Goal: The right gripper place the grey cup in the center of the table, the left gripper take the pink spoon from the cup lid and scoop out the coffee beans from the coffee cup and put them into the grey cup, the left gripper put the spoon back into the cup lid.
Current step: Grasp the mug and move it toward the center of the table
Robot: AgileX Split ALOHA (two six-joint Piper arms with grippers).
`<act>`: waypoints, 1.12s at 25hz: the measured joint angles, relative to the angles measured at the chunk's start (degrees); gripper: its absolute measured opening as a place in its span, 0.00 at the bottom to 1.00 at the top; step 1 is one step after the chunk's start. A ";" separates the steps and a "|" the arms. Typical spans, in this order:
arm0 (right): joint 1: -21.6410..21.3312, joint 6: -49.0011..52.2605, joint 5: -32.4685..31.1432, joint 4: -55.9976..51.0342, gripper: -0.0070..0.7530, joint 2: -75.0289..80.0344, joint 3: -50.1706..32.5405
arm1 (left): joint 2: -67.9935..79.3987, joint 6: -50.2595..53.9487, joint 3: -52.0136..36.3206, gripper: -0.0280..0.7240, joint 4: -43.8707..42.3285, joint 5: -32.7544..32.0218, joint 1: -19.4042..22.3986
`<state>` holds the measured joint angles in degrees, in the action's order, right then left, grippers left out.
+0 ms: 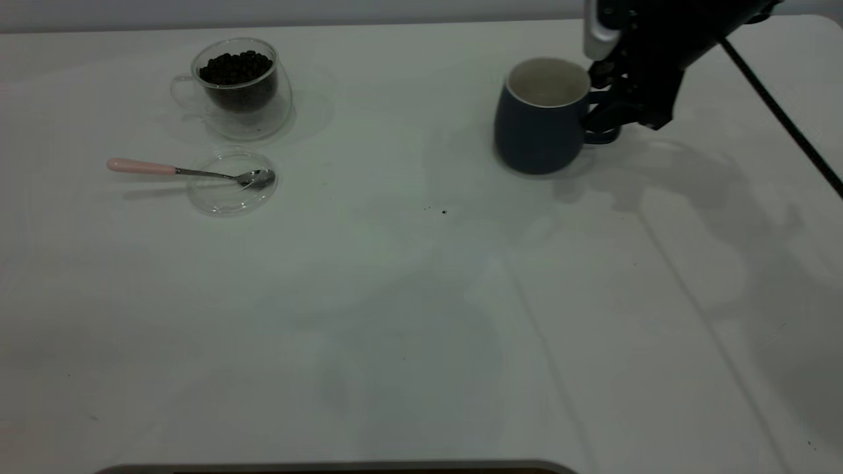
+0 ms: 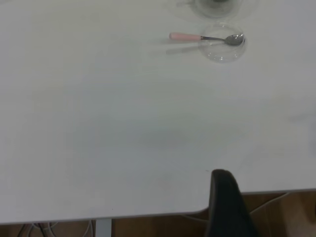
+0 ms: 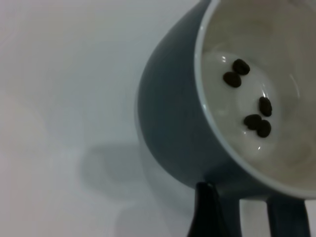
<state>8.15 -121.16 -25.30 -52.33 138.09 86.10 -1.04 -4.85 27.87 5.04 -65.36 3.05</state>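
The grey cup (image 1: 537, 125) stands on the table (image 1: 408, 316) at the far right, with a few coffee beans (image 3: 252, 101) on its white bottom. My right gripper (image 1: 602, 122) is at the cup's handle (image 1: 602, 137), open, and one black finger (image 3: 205, 210) rests against the cup beside the handle (image 3: 228, 210). The coffee cup (image 1: 240, 89), full of coffee beans (image 1: 236, 68), stands at the far left. In front of it the pink spoon (image 1: 141, 166) lies with its bowl on the cup lid (image 1: 230, 191). My left gripper (image 2: 266, 197) hangs open over the table's edge, far from the spoon (image 2: 185, 36).
A few dark specks (image 1: 442, 211) lie near the table's middle. The right arm's cable (image 1: 784, 118) runs across the far right corner. A dark edge (image 1: 329, 469) borders the table's front.
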 joint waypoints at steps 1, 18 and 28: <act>0.61 0.00 0.31 -0.26 0.76 0.05 0.00 | 0.00 0.00 0.00 0.68 0.00 0.00 0.00; 11.11 0.00 4.94 -9.19 0.76 1.34 0.22 | 0.00 0.05 0.00 0.68 0.00 0.00 0.00; 12.37 0.44 5.35 -10.25 0.76 -1.31 -2.23 | 0.00 0.05 0.00 0.68 0.00 0.00 0.00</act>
<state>20.51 -120.72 -19.95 -62.58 136.78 83.87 -1.04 -4.80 27.87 5.04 -65.36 3.05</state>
